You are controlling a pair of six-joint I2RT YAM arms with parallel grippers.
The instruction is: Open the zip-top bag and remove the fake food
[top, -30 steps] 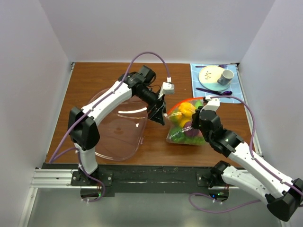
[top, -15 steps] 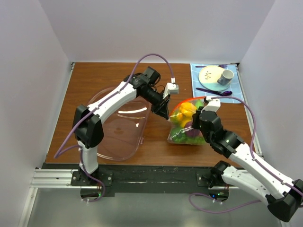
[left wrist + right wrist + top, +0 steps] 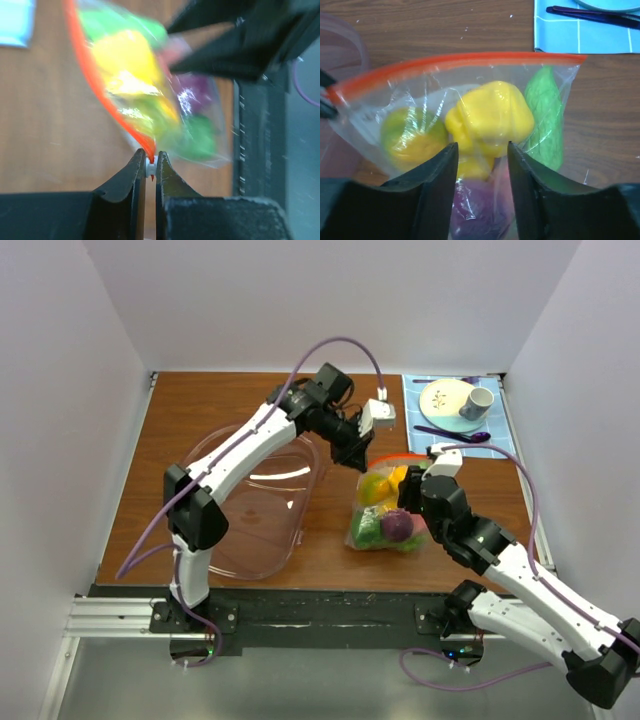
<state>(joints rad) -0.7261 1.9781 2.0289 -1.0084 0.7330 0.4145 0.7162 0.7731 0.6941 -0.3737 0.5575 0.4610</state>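
Top external view: shows zip-top bag (image 3: pixel 384 508) positioned right of centre on wooden table (image 3: pixel 220 400), just beside right rim of large clear pinkish bowl (image 3: pixel 250 510). Holds fake food (image 3: pixel 375 488): yellow pieces toward far end, one purple piece and green pieces toward near end. Carries orange-red zip strip (image 3: pixel 402 457) along far edge. Zip sealed or parted: cannot be determined.

Left wrist view: shows left gripper (image 3: pixel 151 162) clamped shut on one end of zip strip, with small white tab pinched between fingertips. Heavily blurred beyond fingertips; only yellow, green and purple patches distinguishable inside plastic. Per top external view, located at far left corner of bag, at end of arm reaching across bowl.

Right wrist view: shows right gripper (image 3: pixel 480 150) with fingers spread apart, set at near side of bag and aimed at its middle. Frames one yellow piece between fingers, with green piece to right and second yellowish piece to left. Not clamped on anything; contact with plastic cannot be determined.

Further out: blue mat (image 3: pixel 415 443) at far right corner of table, just beyond right end of zip strip. Bears pale plate (image 3: pixel 430 395), grey cup (image 3: pixel 477 402) and purple utensil (image 3: pixel 455 433).
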